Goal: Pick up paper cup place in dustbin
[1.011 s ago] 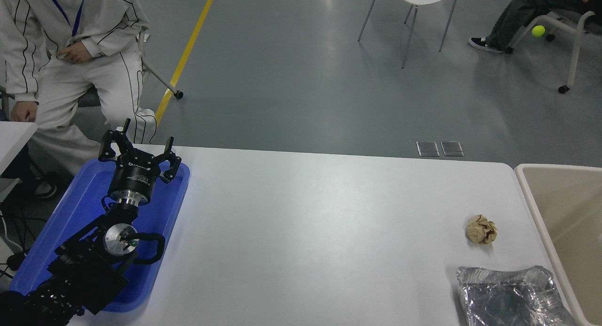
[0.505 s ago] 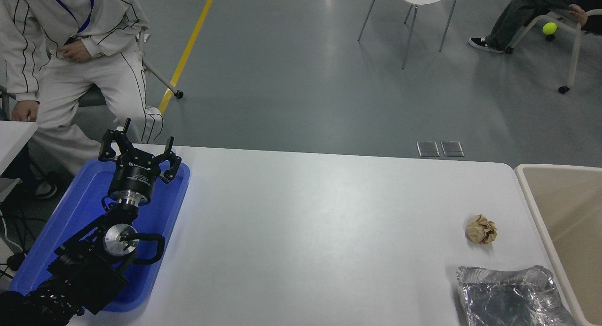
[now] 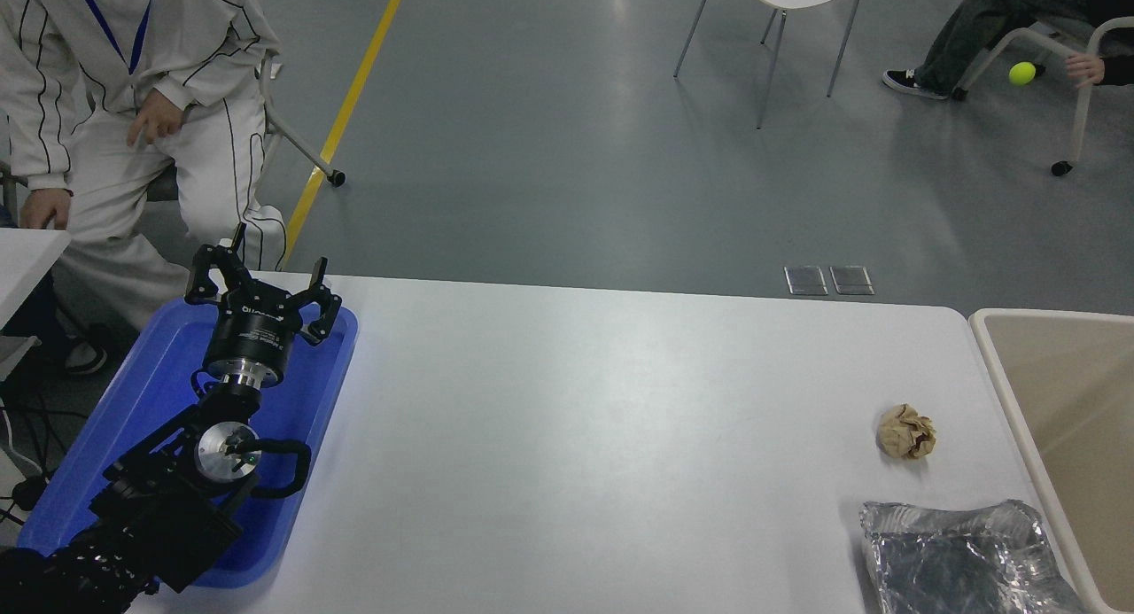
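Observation:
The paper cup is not in view. The dustbin point(image 3: 999, 366), a large beige bin with a thick pale rim, stands at the table's right edge and is cut off by the picture's edge. My left gripper point(image 3: 276, 261) is parked at the lower left over the blue tray point(image 3: 310, 392), its fingers spread open and empty. My right arm and gripper are out of view.
A crumpled brown paper ball point(image 3: 906, 431) lies near the bin. A crinkled silver foil bag point(image 3: 961, 556) lies at the front right. A person in white sits at the far left point(image 3: 133, 109). A white chair point(image 3: 780, 29) and another seated person point(image 3: 992, 20) are beyond the table.
The robot's left gripper has not moved. The person at far left has lowered a hand, and the green ball and hand at the top right have shifted.

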Robot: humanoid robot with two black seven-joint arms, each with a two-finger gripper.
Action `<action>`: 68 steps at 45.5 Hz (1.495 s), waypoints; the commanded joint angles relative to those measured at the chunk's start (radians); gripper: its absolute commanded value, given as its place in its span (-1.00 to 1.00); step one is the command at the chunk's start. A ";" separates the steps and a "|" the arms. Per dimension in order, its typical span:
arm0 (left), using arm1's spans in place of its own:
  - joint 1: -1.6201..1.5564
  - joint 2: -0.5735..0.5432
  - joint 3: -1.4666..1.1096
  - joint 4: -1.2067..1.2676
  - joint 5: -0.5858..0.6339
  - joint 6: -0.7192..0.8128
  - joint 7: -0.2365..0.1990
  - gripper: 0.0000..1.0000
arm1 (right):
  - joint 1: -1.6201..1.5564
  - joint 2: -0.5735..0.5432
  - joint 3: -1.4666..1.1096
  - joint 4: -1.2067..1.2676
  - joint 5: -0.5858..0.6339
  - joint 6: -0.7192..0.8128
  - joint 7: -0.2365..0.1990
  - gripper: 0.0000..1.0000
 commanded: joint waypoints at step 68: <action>-0.002 0.000 0.001 -0.001 0.000 0.000 0.001 1.00 | 1.728 0.120 -1.045 1.090 -0.144 0.978 0.001 1.00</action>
